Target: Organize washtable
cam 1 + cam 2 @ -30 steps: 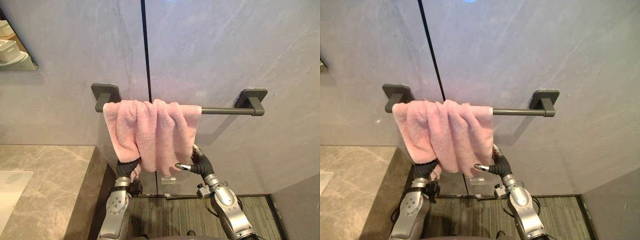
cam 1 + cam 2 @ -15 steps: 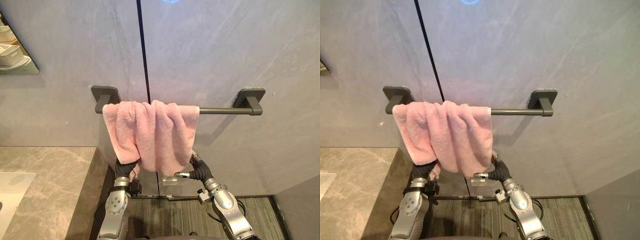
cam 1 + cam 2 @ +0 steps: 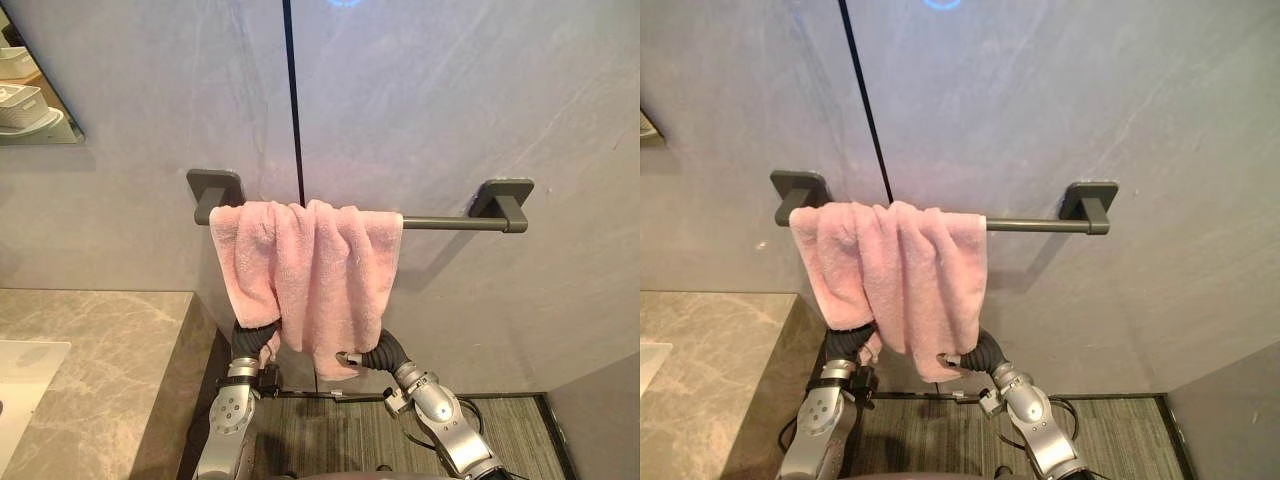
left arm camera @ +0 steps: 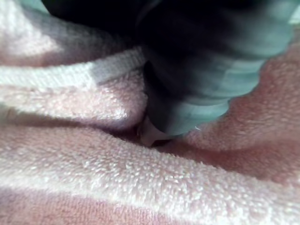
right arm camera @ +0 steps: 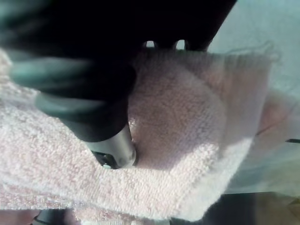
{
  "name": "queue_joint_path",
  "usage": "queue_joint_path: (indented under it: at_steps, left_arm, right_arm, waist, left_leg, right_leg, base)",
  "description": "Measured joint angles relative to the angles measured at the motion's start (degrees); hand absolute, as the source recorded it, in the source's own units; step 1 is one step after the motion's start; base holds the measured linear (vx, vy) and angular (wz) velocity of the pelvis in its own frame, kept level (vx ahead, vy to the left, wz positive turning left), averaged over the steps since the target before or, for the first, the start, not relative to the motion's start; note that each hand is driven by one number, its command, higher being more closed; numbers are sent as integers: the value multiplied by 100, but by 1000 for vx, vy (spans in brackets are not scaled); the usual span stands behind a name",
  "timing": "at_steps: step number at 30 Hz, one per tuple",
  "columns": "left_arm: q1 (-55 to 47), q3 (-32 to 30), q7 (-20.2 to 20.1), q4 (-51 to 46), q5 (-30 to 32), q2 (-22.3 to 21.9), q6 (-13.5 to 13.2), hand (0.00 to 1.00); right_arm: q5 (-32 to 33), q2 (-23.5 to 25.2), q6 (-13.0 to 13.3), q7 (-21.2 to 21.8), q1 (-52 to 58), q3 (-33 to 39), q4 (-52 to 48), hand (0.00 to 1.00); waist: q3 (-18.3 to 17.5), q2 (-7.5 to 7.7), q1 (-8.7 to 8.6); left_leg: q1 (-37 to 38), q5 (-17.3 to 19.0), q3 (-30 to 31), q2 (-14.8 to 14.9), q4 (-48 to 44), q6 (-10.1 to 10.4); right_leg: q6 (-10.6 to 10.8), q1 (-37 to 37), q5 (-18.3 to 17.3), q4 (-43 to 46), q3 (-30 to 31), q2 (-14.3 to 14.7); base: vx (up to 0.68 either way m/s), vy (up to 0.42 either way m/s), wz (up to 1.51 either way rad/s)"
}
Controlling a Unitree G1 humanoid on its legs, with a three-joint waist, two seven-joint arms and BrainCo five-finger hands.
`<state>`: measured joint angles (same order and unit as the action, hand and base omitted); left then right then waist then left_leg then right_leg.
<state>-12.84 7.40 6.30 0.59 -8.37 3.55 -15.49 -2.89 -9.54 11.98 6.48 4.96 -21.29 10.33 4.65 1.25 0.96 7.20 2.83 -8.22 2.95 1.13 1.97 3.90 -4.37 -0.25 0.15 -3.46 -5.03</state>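
A pink towel hangs bunched over the left half of a dark grey towel bar on the wall. My left hand is up under the towel's lower left edge, curled into its folds; in the left wrist view the hand is buried in pink cloth. My right hand is at the towel's lower right corner. Its thumb presses the hem against the curled fingers, and one dark fingertip pokes out below the cloth.
A marble counter with a white basin's edge lies at the lower left. A mirror corner reflects white containers. A striped floor mat lies below the bar, whose right half is bare.
My right hand has dropped down and leftward to the towel's bottom hem, and its fingers have curled in on the cloth. The left hand has stayed put.
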Motion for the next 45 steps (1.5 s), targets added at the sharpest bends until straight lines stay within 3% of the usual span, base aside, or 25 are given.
queue_joint_path:
  at_steps: [17,29,45]
  left_arm:
    - [-8,0,-7,0,4,1,0,100]
    - [29,-16,-22,-4,2,-9,0,100]
    - [195,291,-472,-25,1,-78,2,100]
  right_arm:
    - [3,18,1,-38,1,133,-14,100]
    - [3,124,24,-282,22,1049,-521,100]
    - [15,186,57,-291,274,2033,-803,100]
  waist:
    - [3,45,-4]
    - [7,50,-12]
    - [68,-50,-39]
  left_leg:
    - [-5,1,0,3,15,1]
    - [49,6,-73,-5,67,0]
    - [46,144,-267,-4,-41,-11]
  right_leg:
    - [0,4,0,-17,-1,2]
    - [4,52,2,-25,47,5]
    - [20,107,8,-30,237,11]
  base:
    - [-2,-1,0]
    - [0,0,-1]
    - [-13,-7,-6]
